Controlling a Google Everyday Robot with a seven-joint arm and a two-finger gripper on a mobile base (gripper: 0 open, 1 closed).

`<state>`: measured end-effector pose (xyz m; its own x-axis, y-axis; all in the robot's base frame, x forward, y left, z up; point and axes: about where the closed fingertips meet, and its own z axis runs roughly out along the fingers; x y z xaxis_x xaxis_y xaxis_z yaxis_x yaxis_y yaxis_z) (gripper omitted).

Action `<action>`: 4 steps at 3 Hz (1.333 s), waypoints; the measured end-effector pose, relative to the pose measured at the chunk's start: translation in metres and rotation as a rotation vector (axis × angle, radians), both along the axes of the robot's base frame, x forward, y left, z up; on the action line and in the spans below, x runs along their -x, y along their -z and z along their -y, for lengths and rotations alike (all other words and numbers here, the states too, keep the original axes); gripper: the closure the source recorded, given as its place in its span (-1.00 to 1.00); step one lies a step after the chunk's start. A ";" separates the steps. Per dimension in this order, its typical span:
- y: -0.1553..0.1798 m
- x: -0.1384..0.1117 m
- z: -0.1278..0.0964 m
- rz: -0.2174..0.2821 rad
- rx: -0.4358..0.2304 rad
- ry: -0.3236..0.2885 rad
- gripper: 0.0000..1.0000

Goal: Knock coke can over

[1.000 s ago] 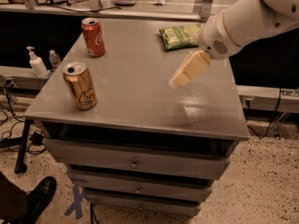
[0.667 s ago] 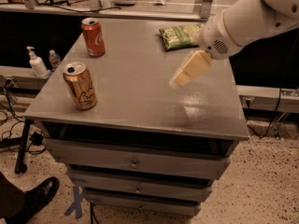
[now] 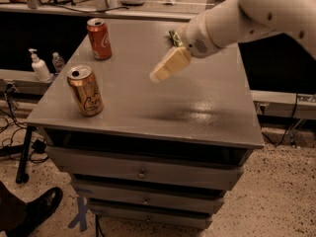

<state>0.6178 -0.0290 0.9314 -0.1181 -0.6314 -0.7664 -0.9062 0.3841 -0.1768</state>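
The coke can point(image 3: 99, 38), red-orange with white script and a silver top, stands upright at the far left of the grey cabinet top point(image 3: 197, 107). My gripper point(image 3: 155, 76) hangs from the white arm above the middle of the top, to the right of the coke can and well apart from it. Its cream fingers point(image 3: 170, 64) point down to the left and are wide open with nothing between them. A gold can point(image 3: 85, 90) with dark script stands upright near the front left.
A green bag point(image 3: 174, 37) shows only as a sliver behind the arm at the back. A soap dispenser point(image 3: 38, 66) and a small bottle point(image 3: 58, 61) stand on a low ledge to the left. A person's black shoe point(image 3: 42, 209) is on the floor by the drawers point(image 3: 143, 172).
My gripper has moved left across the top toward the cans and now covers most of the green bag. Both cans stand where they were.
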 end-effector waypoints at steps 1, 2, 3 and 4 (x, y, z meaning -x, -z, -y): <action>0.008 -0.034 -0.041 0.024 -0.093 -0.006 -1.00; 0.022 -0.061 -0.071 0.034 -0.174 0.005 -1.00; 0.032 -0.079 -0.091 0.037 -0.247 0.021 -1.00; 0.032 -0.079 -0.091 0.037 -0.247 0.021 -1.00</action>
